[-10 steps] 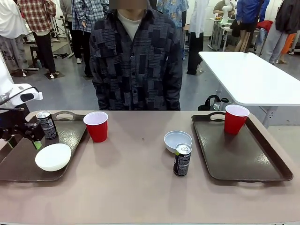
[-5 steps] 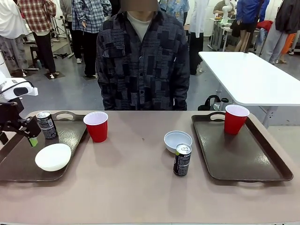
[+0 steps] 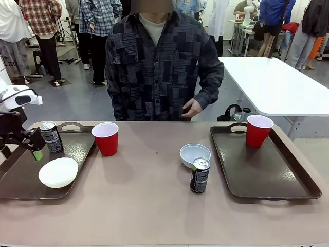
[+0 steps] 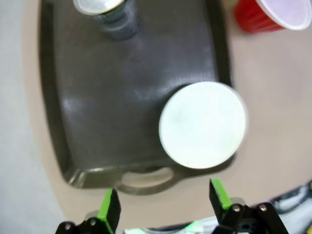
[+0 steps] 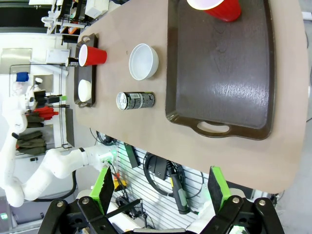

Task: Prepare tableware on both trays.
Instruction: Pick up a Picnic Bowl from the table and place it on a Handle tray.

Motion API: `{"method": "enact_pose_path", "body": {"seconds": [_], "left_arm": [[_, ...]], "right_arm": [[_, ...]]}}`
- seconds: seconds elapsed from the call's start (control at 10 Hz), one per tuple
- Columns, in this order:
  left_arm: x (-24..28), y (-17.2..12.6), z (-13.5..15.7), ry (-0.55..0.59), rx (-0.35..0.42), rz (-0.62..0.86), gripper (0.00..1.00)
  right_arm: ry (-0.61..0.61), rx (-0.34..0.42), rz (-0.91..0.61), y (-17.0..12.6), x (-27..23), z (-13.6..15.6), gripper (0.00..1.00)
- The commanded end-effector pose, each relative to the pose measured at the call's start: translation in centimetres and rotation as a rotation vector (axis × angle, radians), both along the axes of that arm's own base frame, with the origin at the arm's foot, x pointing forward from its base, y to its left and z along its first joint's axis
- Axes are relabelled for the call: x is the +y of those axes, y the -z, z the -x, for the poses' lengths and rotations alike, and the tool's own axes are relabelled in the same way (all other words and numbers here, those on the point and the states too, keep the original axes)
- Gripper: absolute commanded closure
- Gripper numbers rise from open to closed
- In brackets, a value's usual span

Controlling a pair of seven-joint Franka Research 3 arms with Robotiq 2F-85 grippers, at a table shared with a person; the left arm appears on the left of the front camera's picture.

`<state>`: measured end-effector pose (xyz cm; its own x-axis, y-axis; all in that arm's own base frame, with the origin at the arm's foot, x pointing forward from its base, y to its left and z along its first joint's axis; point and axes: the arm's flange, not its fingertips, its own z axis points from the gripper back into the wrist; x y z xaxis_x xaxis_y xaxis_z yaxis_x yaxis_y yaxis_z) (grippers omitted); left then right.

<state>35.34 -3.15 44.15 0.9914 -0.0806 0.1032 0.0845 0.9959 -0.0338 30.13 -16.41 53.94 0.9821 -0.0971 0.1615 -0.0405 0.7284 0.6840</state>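
On the left tray [image 3: 20, 180] stand a black can [image 3: 51, 137] and a creamy white bowl [image 3: 58, 172]. My left gripper [image 3: 31, 146] hovers just left of that can, open and holding nothing. Looking down, the left wrist view has the tray [image 4: 97, 112], the can [image 4: 105, 7], the bowl [image 4: 202, 124] and my open left gripper [image 4: 165, 202] above the tray's handle end. A red cup [image 3: 105, 138], a bluish bowl [image 3: 195, 154] and a second can [image 3: 200, 175] stand on the table. The right tray [image 3: 267, 175] carries a red cup [image 3: 258, 130]. High over the table edge, my right gripper [image 5: 160, 190] is open.
A person stands at the far side with one hand [image 3: 191, 108] raised near the table edge. A white table [image 3: 272, 82] stands behind on the right. The right wrist view has the right tray [image 5: 219, 87], bowl [image 5: 143, 61] and can [image 5: 135, 100] from above.
My left gripper has drawn back a little up and to the left, away from the can. The person's hand has come forward into view.
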Motion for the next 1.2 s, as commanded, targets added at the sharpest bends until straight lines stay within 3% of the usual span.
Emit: {"method": "enact_pose_path", "body": {"seconds": [0.0,0.2,0.3,0.5,0.7,0.9,1.0,1.1], "left_arm": [[3.1,-4.4,0.6,0.079,0.002,0.322,0.00],[9.8,-7.2,0.1,0.042,-0.002,0.644,0.00],[12.9,-7.3,0.0,0.007,-0.009,0.771,0.00],[16.6,-7.0,0.1,-0.019,-0.007,0.903,0.00],[18.6,-6.6,0.9,-0.072,-0.022,0.918,0.00],[17.8,-5.3,1.3,-0.151,-0.062,0.799,0.00],[16.6,-4.6,1.6,-0.139,-0.044,0.763,0.00],[19.1,-5.6,1.0,-0.119,-0.022,0.875,0.00]], "right_arm": [[0.001,-0.004,-0.002,0.1,0.0,-0.1,0.00],[0.000,0.000,0.000,0.0,0.0,0.0,0.00],[0.011,0.002,0.091,-1.6,0.6,0.6,0.00],[0.024,0.070,0.279,-2.0,4.5,0.1,0.00],[0.014,0.079,0.433,-1.6,10.6,-0.8,0.00],[-0.045,0.090,0.497,-0.5,16.7,-3.3,0.00],[-0.048,0.085,0.537,0.2,19.1,-4.8,0.00],[-0.043,0.084,0.585,1.3,21.3,-6.0,0.00]]}}
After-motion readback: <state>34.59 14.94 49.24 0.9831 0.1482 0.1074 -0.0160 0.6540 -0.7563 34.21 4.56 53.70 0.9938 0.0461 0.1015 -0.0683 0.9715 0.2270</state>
